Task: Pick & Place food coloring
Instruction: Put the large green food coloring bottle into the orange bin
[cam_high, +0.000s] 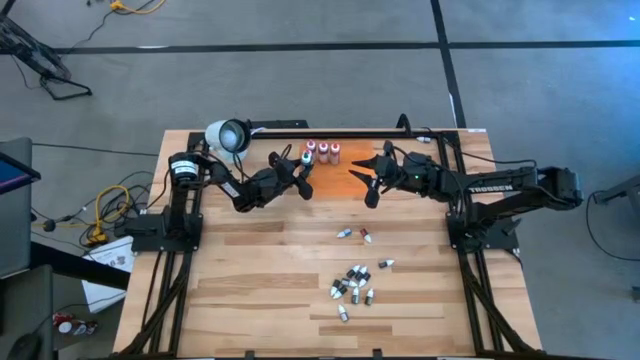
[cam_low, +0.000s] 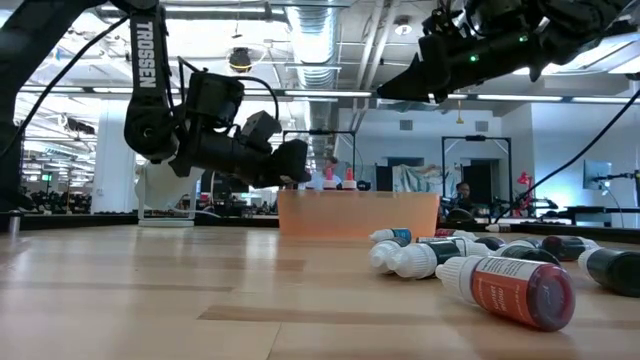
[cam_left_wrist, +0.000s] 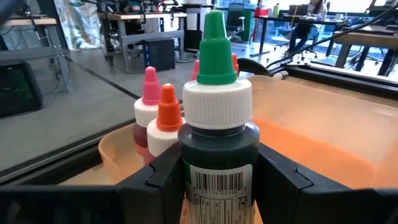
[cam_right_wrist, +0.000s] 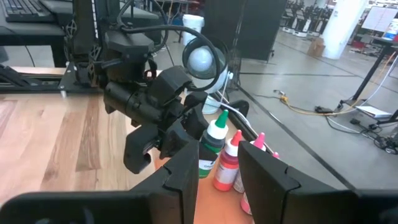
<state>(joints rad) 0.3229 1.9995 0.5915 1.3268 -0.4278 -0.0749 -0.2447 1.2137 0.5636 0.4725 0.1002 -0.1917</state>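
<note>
Green-capped bottle is sitting clamped in the left gripper; four bottles are standing upper centre; right gripper state unclear.

Left tool clamped mid-air; right tool hovers opposite, fingers parted.

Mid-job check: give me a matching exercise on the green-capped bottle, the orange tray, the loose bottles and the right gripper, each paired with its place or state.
1. green-capped bottle
2. orange tray
3. loose bottles
4. right gripper

A. lying scattered on the wooden table
B. clamped upright in the left gripper
C. holding nothing, above the tray
D. at the table's far edge, bottles standing in one corner

Pairs: 1-B, 2-D, 3-A, 4-C
</note>
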